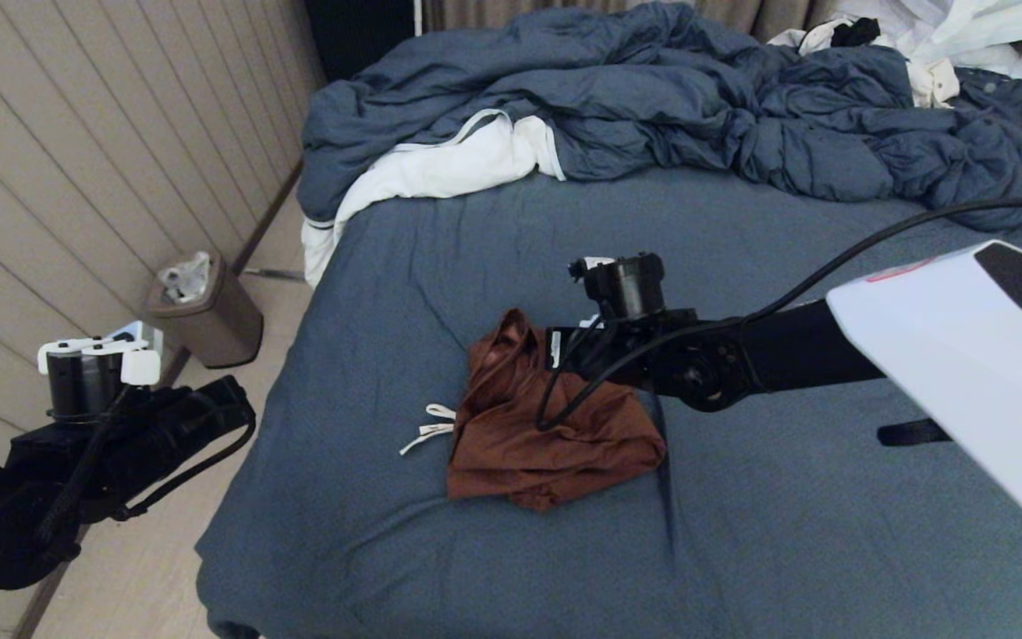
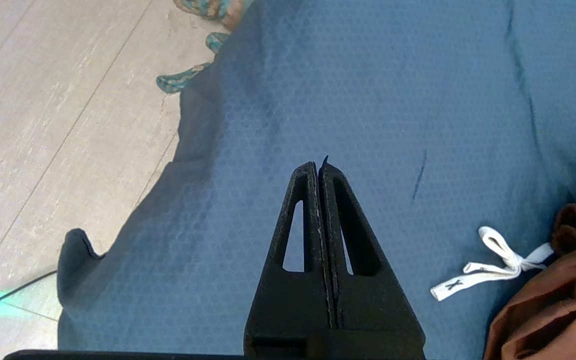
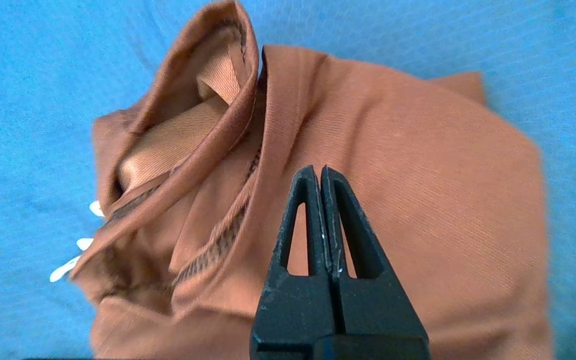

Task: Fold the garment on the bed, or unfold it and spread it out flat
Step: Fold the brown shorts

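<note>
The garment (image 1: pixel 546 435) is a rust-brown crumpled heap in the middle of the bed (image 1: pixel 830 532), with its white drawstring (image 1: pixel 429 430) trailing off its left side. My right arm (image 1: pixel 742 359) reaches in from the right over the heap. The right gripper (image 3: pixel 319 170) hangs shut and empty just above the garment (image 3: pixel 418 175), beside a raised fold with a stitched hem (image 3: pixel 208 115). My left gripper (image 2: pixel 318 165) is shut and empty over bare sheet near the bed's left edge, with the drawstring (image 2: pixel 498 265) and the garment (image 2: pixel 558 295) off to one side.
A rumpled blue duvet (image 1: pixel 697 115) fills the far end of the bed, with white clothes (image 1: pixel 440 169) at its left and more white cloth (image 1: pixel 946 35) at the far right. A brown bin (image 1: pixel 209 319) stands on the floor by the panelled wall.
</note>
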`<state>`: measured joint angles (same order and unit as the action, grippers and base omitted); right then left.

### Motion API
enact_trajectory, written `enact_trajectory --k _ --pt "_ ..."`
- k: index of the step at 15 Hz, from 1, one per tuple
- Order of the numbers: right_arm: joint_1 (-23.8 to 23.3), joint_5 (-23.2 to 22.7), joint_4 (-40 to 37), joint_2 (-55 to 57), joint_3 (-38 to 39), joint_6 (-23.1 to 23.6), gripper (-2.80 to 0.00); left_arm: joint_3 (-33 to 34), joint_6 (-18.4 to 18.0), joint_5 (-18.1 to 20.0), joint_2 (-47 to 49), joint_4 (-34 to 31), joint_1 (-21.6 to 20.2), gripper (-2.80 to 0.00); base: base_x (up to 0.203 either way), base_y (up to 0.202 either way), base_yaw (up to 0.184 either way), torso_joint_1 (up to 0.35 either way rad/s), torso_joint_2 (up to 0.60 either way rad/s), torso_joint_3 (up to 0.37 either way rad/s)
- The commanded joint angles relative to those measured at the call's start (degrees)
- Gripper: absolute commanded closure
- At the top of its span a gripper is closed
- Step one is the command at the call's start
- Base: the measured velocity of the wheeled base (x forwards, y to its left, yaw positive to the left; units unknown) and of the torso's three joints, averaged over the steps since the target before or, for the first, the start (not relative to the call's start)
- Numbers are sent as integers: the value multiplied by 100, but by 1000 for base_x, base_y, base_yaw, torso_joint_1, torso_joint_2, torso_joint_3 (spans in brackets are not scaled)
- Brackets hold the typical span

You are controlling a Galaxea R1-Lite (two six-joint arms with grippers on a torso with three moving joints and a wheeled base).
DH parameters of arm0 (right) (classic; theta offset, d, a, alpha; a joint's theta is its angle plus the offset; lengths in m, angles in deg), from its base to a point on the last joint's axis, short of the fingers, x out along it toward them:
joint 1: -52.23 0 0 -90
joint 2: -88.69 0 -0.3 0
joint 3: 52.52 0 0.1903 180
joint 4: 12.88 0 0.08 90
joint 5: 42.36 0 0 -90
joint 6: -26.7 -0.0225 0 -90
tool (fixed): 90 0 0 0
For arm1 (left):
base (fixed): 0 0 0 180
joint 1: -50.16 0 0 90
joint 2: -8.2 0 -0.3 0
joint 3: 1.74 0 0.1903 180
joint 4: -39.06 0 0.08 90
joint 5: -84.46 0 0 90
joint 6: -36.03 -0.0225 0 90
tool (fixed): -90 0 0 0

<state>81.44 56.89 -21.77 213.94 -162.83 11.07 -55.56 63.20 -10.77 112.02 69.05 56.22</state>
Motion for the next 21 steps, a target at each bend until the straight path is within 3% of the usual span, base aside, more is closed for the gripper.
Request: enact_trajectory --k 1,9,12,15,17,21 --pt "31 5 -127 459 -410 -10 0 4 16 -4 -12 34 1 0 0 0 0 0 0 0" --pt "402 121 -717 1207 -1754 -19 0 -25 16 4 50 34 -11 0 0 0 0 0 0 0" --pt "692 526 -894 1693 -2515 0 0 -84 16 4 103 43 -140 0 0 0 0 0 0 0" --pt "1072 784 -717 1804 -2539 71 0 -83 16 0 194 207 -140 0 0 0 0 0 0 0" --pt "1347 1235 -325 1723 -2534 180 0 -75 16 -13 312 349 -140 0 0 0 0 0 0 0" --pt "1579 1351 -305 1582 -2521 350 0 -75 16 -13 296 351 -140 0 0 0 0 0 0 0"
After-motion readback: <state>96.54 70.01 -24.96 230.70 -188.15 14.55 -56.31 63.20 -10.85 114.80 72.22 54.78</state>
